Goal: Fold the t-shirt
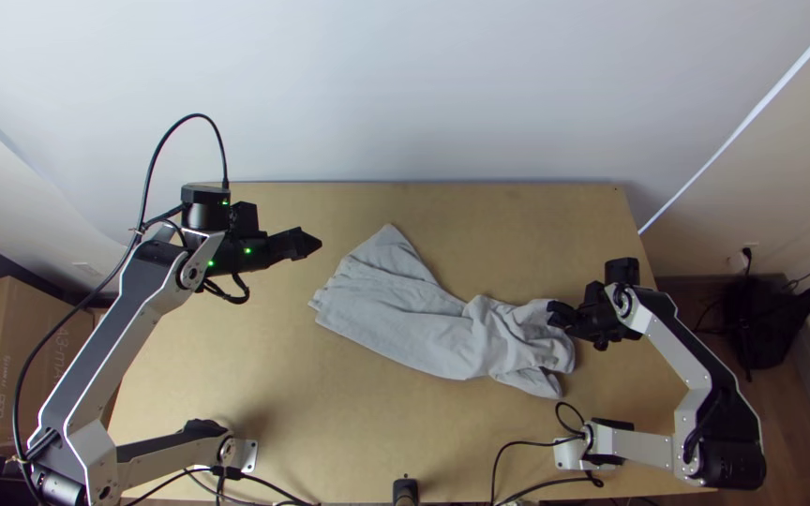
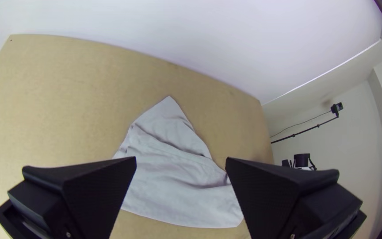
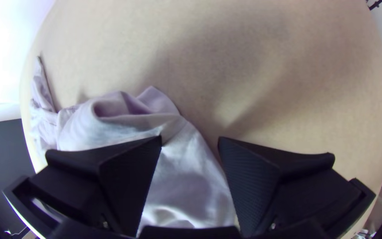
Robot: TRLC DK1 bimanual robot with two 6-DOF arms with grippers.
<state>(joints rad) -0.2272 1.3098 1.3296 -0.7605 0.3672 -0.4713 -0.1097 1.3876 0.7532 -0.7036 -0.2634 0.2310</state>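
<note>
A light grey t-shirt (image 1: pixel 405 314) lies across the middle of the table, flatter at its left part and bunched at its right end. The left gripper (image 1: pixel 319 243) is above the table, up and left of the shirt, apart from it. In the left wrist view the left gripper (image 2: pixel 181 161) stands open, the shirt (image 2: pixel 173 194) lying beyond it. Over the shirt's bunched right end is the right gripper (image 1: pixel 551 314). In the right wrist view the right gripper (image 3: pixel 190 140) is open, with part of the shirt (image 3: pixel 186 177) between and below its fingers.
The wooden table (image 1: pixel 264 375) shows bare wood around the shirt. Black cables (image 1: pixel 508 468) lie at its near edge, by a small dark device (image 1: pixel 406 489). A cardboard box (image 1: pixel 2 365) stands beyond the left side, a black bag (image 1: pixel 759 323) beyond the right.
</note>
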